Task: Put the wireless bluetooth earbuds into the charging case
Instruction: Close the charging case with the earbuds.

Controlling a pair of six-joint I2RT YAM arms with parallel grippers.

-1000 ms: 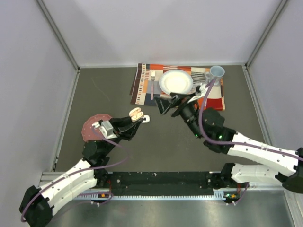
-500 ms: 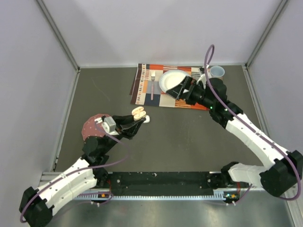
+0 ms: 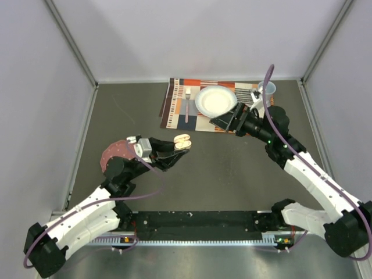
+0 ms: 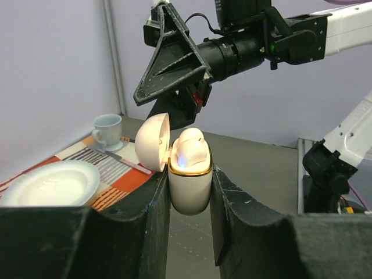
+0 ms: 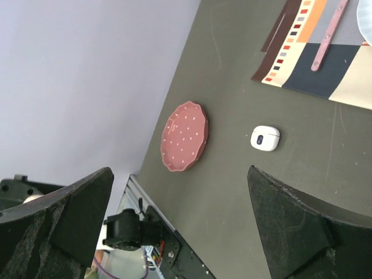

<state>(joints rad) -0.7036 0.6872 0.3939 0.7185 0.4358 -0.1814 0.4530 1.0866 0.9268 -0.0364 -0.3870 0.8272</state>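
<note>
My left gripper [image 3: 176, 149] is shut on the white charging case [image 3: 183, 140] and holds it upright above the table. In the left wrist view the case [image 4: 189, 186] sits between the fingers with its lid [image 4: 152, 142] swung open to the left. A white earbud [image 4: 190, 148] rests in its gold-rimmed top, with a blue light glowing. My right gripper [image 3: 224, 122] is open and empty, raised over the placemat's near edge; it also shows in the left wrist view [image 4: 174, 87]. The right wrist view shows a second, closed white case [image 5: 265, 138] lying on the table.
A striped placemat [image 3: 174, 107] at the back holds a white plate [image 3: 216, 100], a fork [image 3: 188, 103] and a pale blue cup [image 3: 267, 89]. A pink dotted plate [image 3: 110, 154] lies at the left, partly under my left arm.
My left gripper moved right with the case. My right arm moved down and a little sideways, staying near the placemat's near edge, still open.
</note>
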